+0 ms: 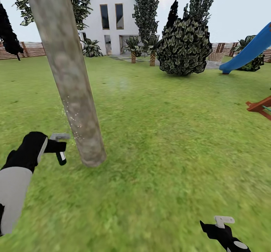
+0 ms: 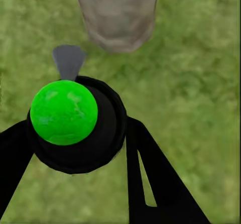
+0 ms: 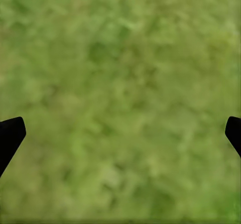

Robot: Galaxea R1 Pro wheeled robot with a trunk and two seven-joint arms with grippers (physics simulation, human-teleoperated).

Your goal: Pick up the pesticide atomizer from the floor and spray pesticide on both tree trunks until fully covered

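Note:
A leaning grey-brown tree trunk (image 1: pixel 71 82) rises from the grass just ahead on the left, with tiny white specks on its lower part. My left gripper (image 1: pixel 56 147) is shut on the pesticide atomizer (image 1: pixel 61 156), held a little left of the trunk's base with its grey trigger head (image 1: pixel 60 136) toward the trunk. The left wrist view looks down on the bottle's black top and round green knob (image 2: pixel 64 112), the grey nozzle (image 2: pixel 68 61) facing the trunk base (image 2: pixel 120 15), between the shut left gripper (image 2: pixel 75 133). Low on the right, my right gripper (image 1: pixel 222 225) hangs open over grass (image 3: pixel 120 133).
Lawn stretches ahead to a white house (image 1: pixel 109 18) and a slatted fence (image 1: pixel 34 49). A big dark bush (image 1: pixel 184 46), short palms (image 1: pixel 133 48) and tall dark trees (image 1: pixel 146 11) stand at the back. A blue slide (image 1: pixel 248 52) and a red-brown wooden frame (image 1: pixel 261 107) are at the right.

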